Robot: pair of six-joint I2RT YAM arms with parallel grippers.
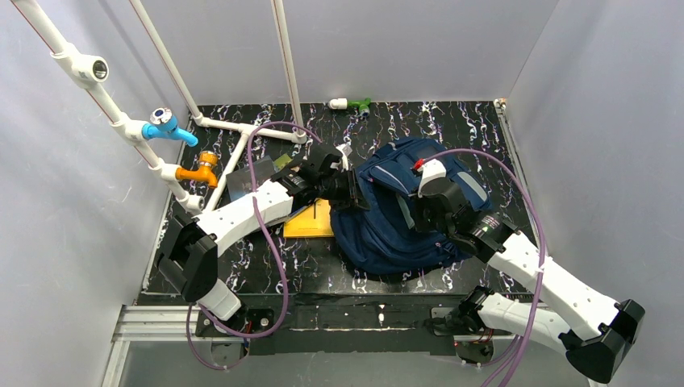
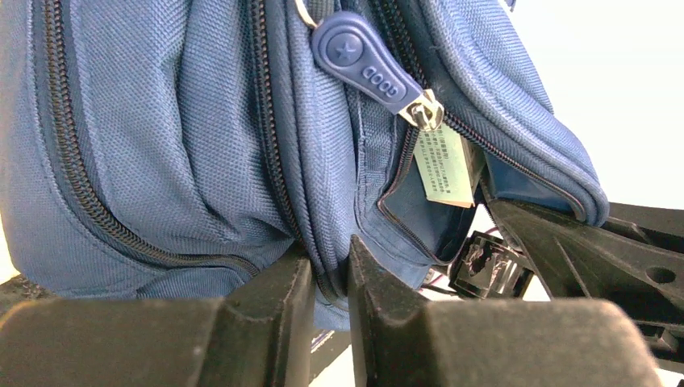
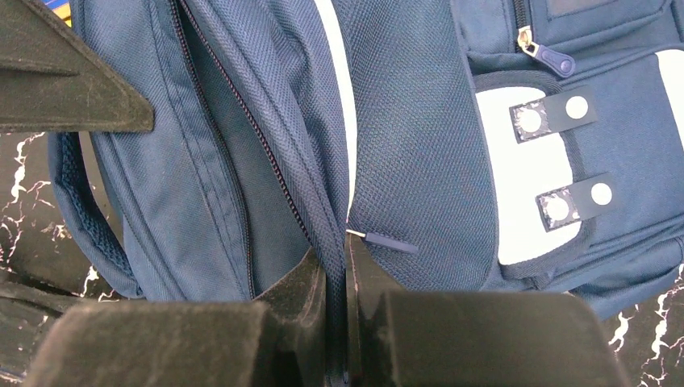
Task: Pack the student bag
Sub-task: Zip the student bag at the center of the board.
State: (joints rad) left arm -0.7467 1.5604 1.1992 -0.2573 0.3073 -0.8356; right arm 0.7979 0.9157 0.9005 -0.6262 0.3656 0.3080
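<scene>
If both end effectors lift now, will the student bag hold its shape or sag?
Likely sags: the student bag is soft woven fabric, creased where the left end effector and right end effector pinch it. Thin pinched folds may slip. Lying slumped, it shouldn't roll.

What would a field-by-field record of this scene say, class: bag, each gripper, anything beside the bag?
bag: navy backpack lying on black marbled table, one zip open
left gripper: shut on a backpack fold beside a zip
right gripper: shut on a backpack edge
beside bag: flat yellow item, on its left side
</scene>
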